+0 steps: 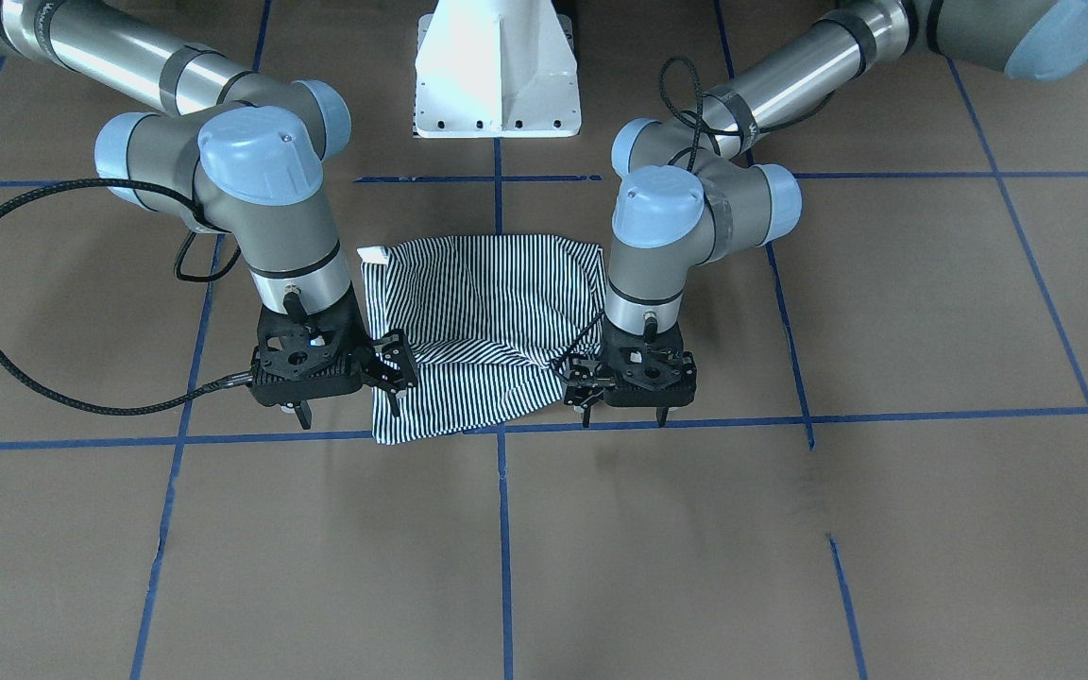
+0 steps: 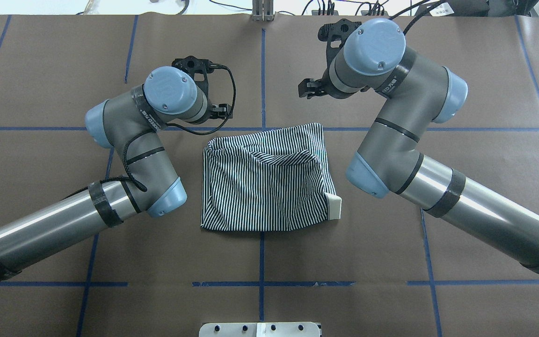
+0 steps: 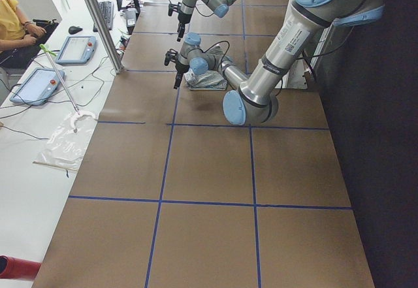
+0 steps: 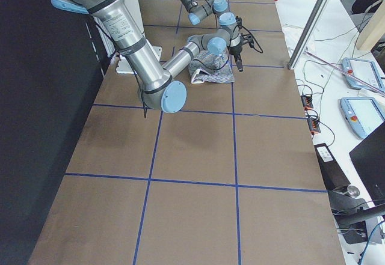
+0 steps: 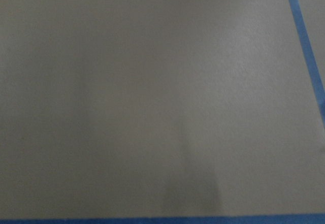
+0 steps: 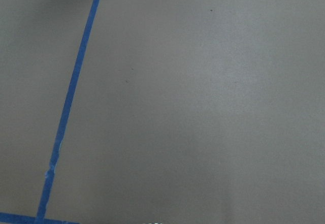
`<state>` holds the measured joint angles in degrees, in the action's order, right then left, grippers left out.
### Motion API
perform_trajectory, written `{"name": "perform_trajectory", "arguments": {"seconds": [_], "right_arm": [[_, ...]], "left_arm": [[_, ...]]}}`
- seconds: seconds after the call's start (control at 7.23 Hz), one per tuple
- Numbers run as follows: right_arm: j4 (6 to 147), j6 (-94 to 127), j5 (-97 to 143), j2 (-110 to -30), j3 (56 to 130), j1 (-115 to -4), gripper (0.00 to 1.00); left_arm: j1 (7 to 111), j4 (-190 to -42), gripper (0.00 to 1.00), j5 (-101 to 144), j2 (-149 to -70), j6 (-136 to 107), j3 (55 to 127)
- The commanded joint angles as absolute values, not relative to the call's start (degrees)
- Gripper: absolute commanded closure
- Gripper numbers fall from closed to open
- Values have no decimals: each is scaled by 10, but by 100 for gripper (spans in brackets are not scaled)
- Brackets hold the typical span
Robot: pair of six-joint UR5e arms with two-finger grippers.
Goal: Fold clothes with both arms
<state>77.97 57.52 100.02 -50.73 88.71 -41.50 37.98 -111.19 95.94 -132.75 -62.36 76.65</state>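
Polo shirt (image 2: 265,187) lies mid-tabletop (image 2: 438,70) between the two arms, already doubled into a rough rectangle. Its far edge sits along a blue tape line (image 2: 391,129), and the cream collar (image 2: 334,206) pokes out at the near right corner in the overhead view. The top layer is rumpled, with a loose diagonal ridge across it. Left end effector (image 1: 623,404) and right end effector (image 1: 348,397) hover raised by the far corners, one each side. Both are spread wide and hold nothing. Both wrist views show only bare tabletop and tape, no cloth. I cannot tell whether the fingertips are over the fabric or just past it. My judgement is that the fold is mostly done, with perhaps one more fold or a tidy-up left. There are several risks. A descent here could pinch only the top layer, because the ridge stands proud, and pulling that would unroll the bundle. Uneven grips between the two sides would skew the rectangle. A fingertip could snag the far hem and drag the whole shirt over the smooth tabletop. The collar could slip further out and spoil the edge.
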Motion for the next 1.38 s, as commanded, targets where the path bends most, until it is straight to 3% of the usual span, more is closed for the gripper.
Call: {"name": "perform_trajectory", "arguments": {"seconds": [0.0,0.28,0.41,0.55,0.83,1.24], "right_arm": [[781,641,957,-498,904,-364,0],[804,673,871,-491,913,-299,2],[855,676,849,-478,925,-282,20],[911,674,846,-484,978,-271,23],[1003,680,824,-507,1060,-223,23],[963,701,791,-585,1107,-188,23]], "left_arm": [[431,-1131,0,1037,-1321,-515,773],[483,-1211,0,1075,-1258,-430,777],[486,-1224,0,1077,-1248,-425,777],[485,-1224,0,1077,-1248,-425,777],[484,-1225,0,1077,-1246,-432,777],[483,-1225,0,1077,-1246,-433,776]]}}
